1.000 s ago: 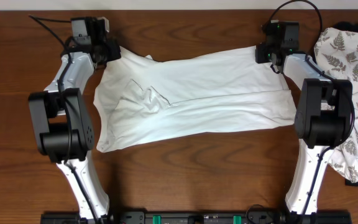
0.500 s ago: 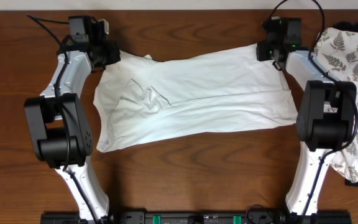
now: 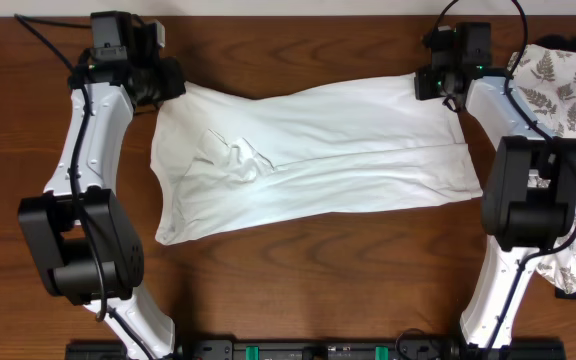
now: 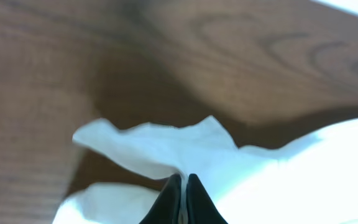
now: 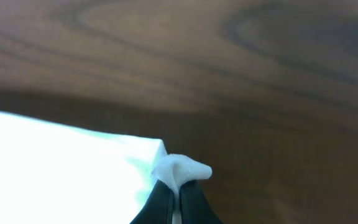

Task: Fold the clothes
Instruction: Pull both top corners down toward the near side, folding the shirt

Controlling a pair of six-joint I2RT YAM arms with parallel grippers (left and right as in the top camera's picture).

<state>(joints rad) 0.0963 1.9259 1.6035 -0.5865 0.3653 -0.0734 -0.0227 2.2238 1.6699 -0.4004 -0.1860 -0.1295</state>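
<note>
White cotton pinched at both far corners: pull evenly, then fold

White short-sleeved cotton T-shirt (image 3: 308, 150) lies spread sideways across the middle of the brown wooden table (image 3: 298, 280), and its far edge runs between my two arms. My left gripper (image 4: 182, 182) has its fingers pressed together on a fold of the white fabric at the far left corner. My right gripper (image 5: 178, 186) pinches a small nub of fabric at the far right corner. A bunch of creases (image 3: 233, 158) sits in the left part of the shirt. I judge that the step in hand is to tension the far edge and bring it over toward the near edge. To do it well, both arms should travel together at equal height, so the cloth does not twist. The fern-printed white cloth (image 3: 568, 90) beside my right arm must not be caught.
</note>
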